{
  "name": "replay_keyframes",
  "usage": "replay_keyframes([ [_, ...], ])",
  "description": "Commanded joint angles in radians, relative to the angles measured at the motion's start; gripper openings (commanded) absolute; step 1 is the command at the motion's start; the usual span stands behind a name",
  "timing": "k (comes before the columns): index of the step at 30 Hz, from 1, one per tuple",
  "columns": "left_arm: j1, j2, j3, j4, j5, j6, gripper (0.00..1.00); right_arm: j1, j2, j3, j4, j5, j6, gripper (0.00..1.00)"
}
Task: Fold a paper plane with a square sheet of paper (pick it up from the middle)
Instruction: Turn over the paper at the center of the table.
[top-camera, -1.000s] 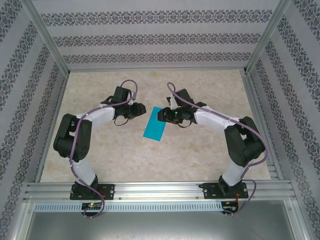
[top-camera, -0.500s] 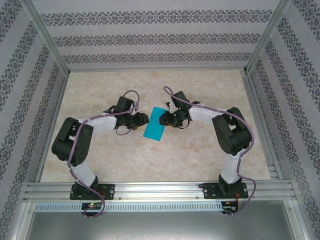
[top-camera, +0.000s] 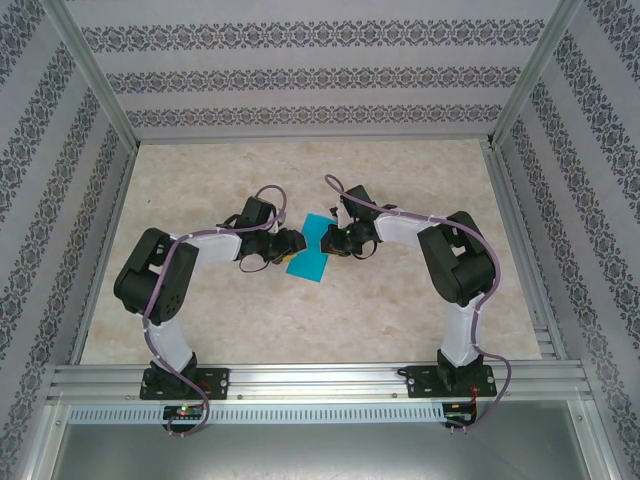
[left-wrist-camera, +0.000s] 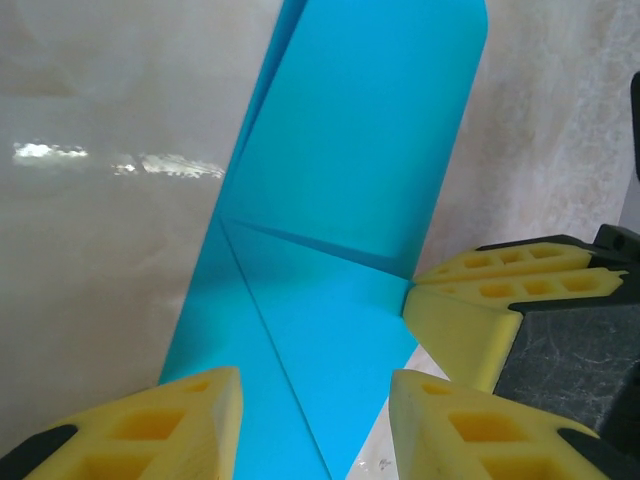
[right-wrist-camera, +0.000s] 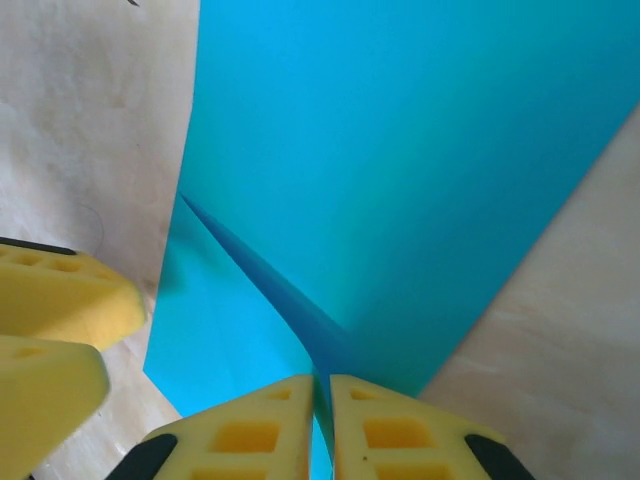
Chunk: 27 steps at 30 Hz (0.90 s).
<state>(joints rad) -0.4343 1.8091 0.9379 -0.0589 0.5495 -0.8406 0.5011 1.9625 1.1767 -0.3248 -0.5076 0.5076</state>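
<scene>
Tightly, right jaws pinch the blue paper — left jaws spread.

We see a pale, marbled beige tabletop enclosed at nine, twelve and three o'clock by white walls banded with grey floral stripes. Slanting aluminium posts rise at eleven and one o'clock. Aluminium rails cross at six, and a bright glare streaks the tabletop.
</scene>
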Motion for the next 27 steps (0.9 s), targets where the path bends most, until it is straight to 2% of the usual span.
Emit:
replay_keyframes([
  [1,-0.012,0.018,0.016,0.062,0.041,-0.021,0.43,-0.015,-0.006,-0.031,0.06,-0.019,0.024,0.11],
  [8,-0.014,0.038,0.029,0.065,0.061,-0.007,0.43,-0.033,-0.024,-0.084,0.117,-0.026,0.066,0.09],
  [20,-0.03,0.085,0.08,0.084,0.114,0.046,0.42,-0.035,-0.019,-0.089,0.119,-0.037,0.068,0.09],
  [27,-0.037,0.108,0.111,0.041,0.084,0.09,0.38,-0.037,-0.02,-0.091,0.124,-0.042,0.072,0.1],
])
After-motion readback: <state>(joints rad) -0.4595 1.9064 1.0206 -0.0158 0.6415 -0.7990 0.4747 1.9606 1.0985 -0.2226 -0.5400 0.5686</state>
